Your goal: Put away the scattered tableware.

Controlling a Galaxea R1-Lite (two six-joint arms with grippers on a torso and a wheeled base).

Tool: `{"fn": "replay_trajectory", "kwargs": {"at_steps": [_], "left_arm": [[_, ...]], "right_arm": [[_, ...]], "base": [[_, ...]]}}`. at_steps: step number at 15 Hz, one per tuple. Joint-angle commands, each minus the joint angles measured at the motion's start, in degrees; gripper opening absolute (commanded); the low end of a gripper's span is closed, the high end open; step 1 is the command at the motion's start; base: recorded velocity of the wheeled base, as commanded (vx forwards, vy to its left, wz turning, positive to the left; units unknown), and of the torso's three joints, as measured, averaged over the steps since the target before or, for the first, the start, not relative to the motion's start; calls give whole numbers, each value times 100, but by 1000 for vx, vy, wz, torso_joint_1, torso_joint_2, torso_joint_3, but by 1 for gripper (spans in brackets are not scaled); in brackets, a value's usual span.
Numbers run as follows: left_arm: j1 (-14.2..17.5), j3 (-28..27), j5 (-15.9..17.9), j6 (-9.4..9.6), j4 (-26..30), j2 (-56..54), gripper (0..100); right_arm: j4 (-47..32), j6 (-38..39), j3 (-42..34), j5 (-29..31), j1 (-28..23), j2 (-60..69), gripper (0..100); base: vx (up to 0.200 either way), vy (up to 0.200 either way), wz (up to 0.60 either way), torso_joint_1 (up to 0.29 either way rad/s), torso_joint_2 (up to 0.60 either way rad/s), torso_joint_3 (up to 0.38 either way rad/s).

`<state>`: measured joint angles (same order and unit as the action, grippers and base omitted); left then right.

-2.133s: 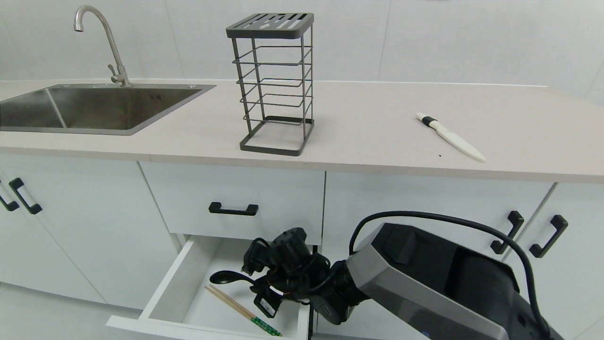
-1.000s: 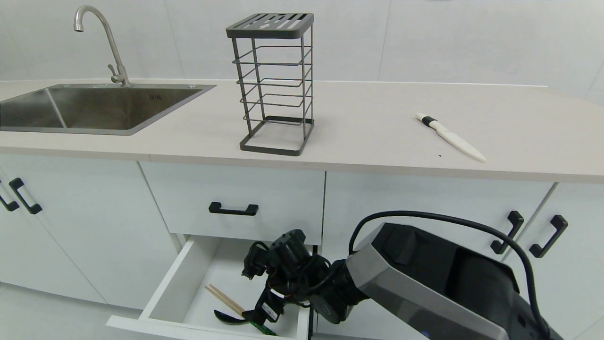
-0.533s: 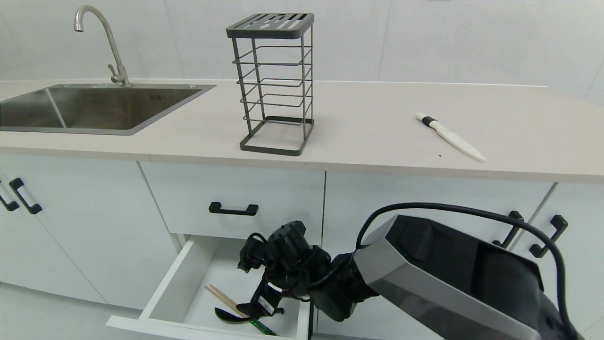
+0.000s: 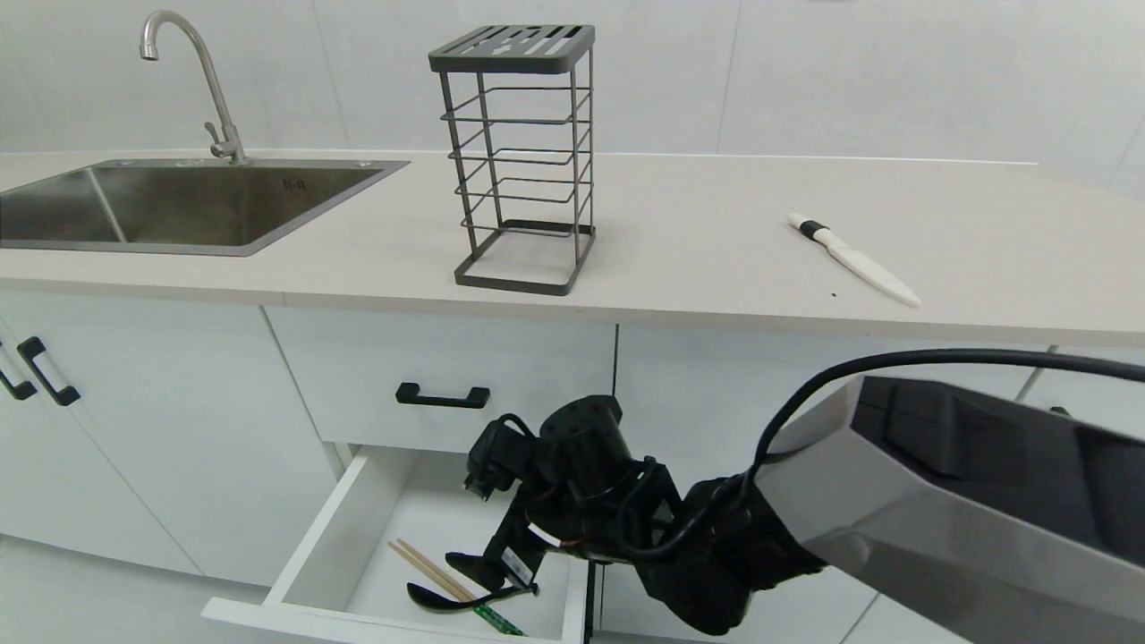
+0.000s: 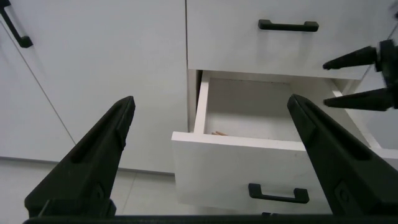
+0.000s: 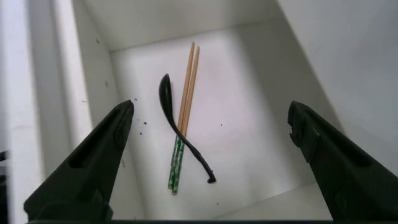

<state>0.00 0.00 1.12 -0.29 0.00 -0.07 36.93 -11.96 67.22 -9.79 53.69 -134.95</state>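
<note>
Lying on the floor of the open drawer [image 4: 315, 535], the black spoon [image 6: 176, 127] rests across the pair of chopsticks [image 6: 186, 93], its handle crossing their green-patterned ends. Markings on those green ends are too small to read. The right gripper [image 4: 497, 574] hangs above the drawer, jaws spread wide and released; the spoon sits below and between them, apart from both. The left gripper [image 5: 210, 102] faces the drawer front from outside, jaws likewise parted and grasping nothing. On the worktop [image 4: 698, 224] a white knife [image 4: 854, 259] with a black band lies flat, well apart from the upright wire rack [image 4: 512, 46].
</note>
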Motion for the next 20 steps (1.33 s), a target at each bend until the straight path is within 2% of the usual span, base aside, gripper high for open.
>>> {"fn": "replay_trajectory", "kwargs": {"at_steps": [1,2,5,6,8,9,20], "left_arm": [[0,0,2,-6,0,7,100],[0,0,2,-6,0,7,100],[0,0,2,3,0,7,100],[0,0,2,-6,0,7,100],[0,0,2,-6,0,7,100],[0,0,2,3,0,7,100],[0,0,2,3,0,7,100]], "right_arm": [[175,18,-490,38,124,742,100],[473,27,-1317,47,186,1463,100],[887,80,-2617,47,107,2702,100],[904,71,-2828,47,37,2904,100],[1062,71,-3751,-14,-403,3836,100],[1054,71,-3980,-14,-473,4179,100],[1062,71,-3918,3,-271,3941,100]], "base": [[0,0,0,0,0,0],[0,0,0,0,0,0],[0,0,0,0,0,0],[0,0,0,0,0,0],[0,0,0,0,0,0],[0,0,0,0,0,0],[0,0,0,0,0,0]]}}
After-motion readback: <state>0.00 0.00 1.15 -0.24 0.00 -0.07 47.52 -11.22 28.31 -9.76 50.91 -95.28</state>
